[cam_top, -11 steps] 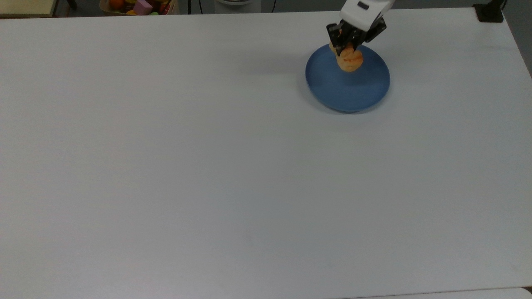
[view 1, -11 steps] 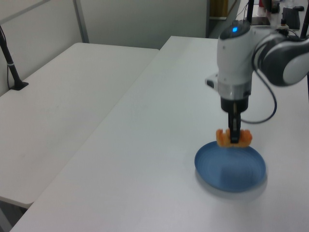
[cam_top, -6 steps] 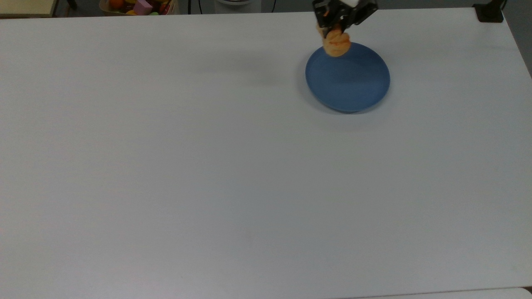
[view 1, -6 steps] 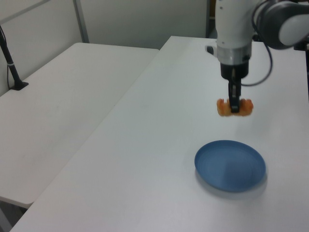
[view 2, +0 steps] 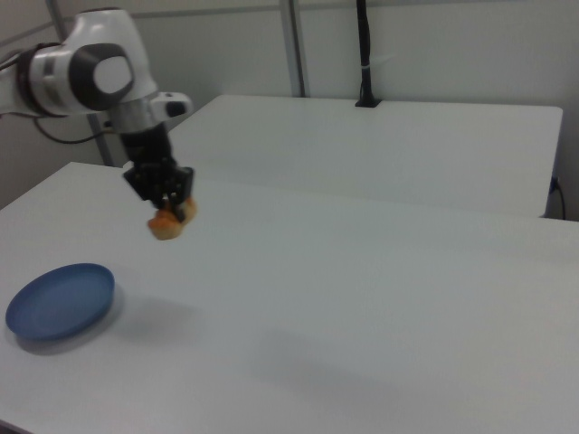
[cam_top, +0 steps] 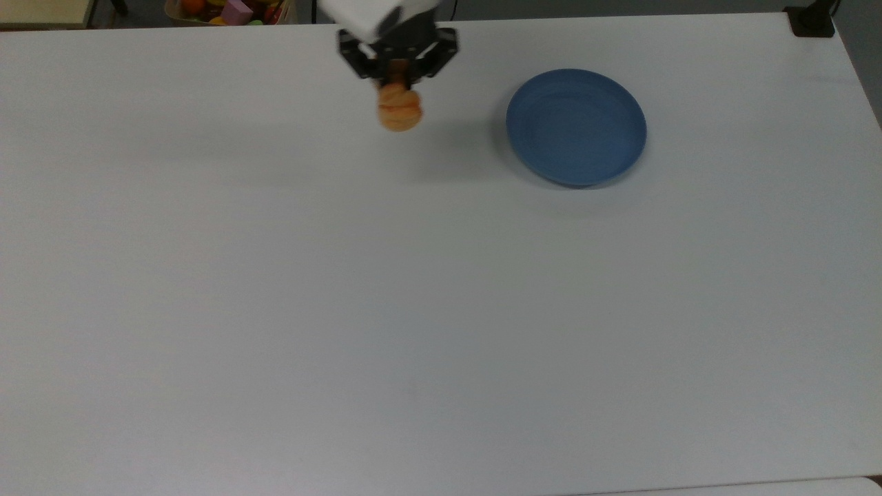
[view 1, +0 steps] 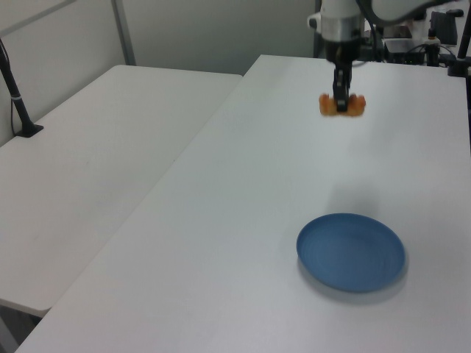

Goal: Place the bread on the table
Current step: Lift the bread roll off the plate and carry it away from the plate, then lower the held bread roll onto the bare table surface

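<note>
I count one bread in my one pincer, one blue plate, and two white tables: the table under me and a second table beside it.

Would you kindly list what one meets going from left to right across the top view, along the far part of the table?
Bin of colourful toys → gripper holding the bread → blue plate → black clamp at the corner.

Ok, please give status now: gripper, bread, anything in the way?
Gripper shut on bread, held above the table. Blue plate empty, off to the top view's right. Nothing beneath the bread.
</note>
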Robot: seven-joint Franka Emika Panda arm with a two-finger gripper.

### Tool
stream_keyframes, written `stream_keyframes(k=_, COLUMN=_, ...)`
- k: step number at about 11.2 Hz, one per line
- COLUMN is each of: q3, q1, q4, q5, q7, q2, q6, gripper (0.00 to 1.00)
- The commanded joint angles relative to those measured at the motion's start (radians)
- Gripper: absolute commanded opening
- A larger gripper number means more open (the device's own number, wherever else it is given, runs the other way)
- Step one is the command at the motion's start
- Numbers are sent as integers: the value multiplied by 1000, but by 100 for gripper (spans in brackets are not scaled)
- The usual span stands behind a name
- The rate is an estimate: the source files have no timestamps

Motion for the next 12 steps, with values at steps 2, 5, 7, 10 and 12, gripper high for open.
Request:
stream_keyframes(k=2, q3=-14, q1=-120, q4=229, q5=8, q7=-66, q2=208, q6=38, gripper=30)
stream_keyframes(k=5, q3=-14, q1=-163, q4=239, q5=8, q7=-64, q2=303, q6=250, gripper=30)
stream_keyframes(k=7, q3=-14, q1=-168, q4=239, q5=15, q7=-61, q2=365, q6=411, gripper=32)
stream_keyframes(k=10, q3=-3, q1=-164, q4=239, q5=28, q7=-45, q2=458, q6=607, gripper=32)
stream_keyframes(k=12, q3=9, q1=-157, q4=239, q5=26, q7=1, q2=526, q6=747, gripper=33)
